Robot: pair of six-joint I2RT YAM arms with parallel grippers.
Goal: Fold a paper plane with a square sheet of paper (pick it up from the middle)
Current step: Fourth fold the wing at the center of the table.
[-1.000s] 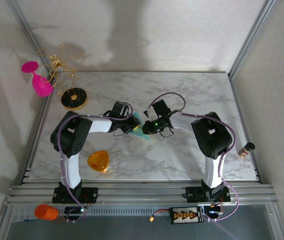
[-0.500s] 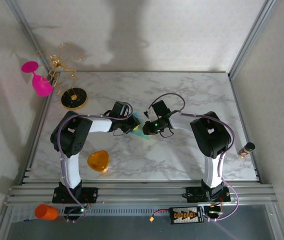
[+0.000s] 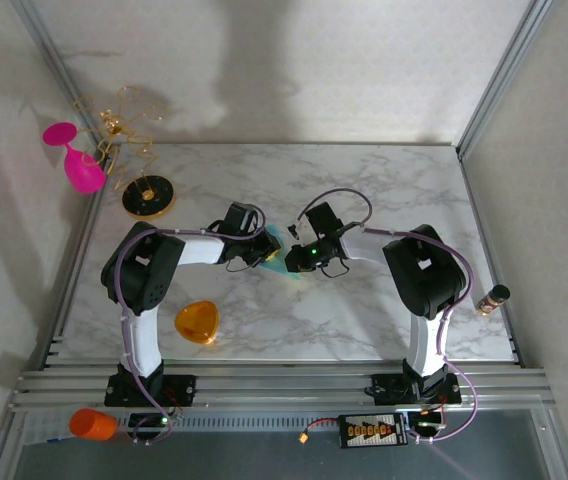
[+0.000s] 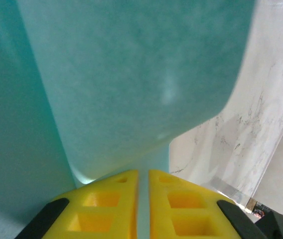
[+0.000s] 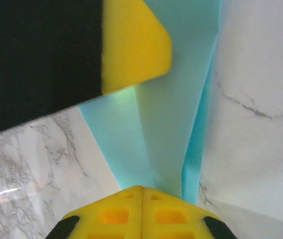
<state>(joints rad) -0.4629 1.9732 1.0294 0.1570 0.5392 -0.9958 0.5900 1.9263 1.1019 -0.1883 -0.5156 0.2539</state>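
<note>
Only my right hand (image 5: 141,204) clenches the paper plane (image 5: 174,114), between my two hands at mid table (image 3: 384,190); its long axis runs straight ahead from my right hand, toward the left.

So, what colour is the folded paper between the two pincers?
Plain light teal-cyan, no pattern; the folded paper shows best in the right wrist view.

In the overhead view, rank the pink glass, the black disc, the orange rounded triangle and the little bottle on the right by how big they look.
1. pink glass, largest
2. black disc and orange rounded triangle, too alike to rank
3. little bottle, smallest
</note>
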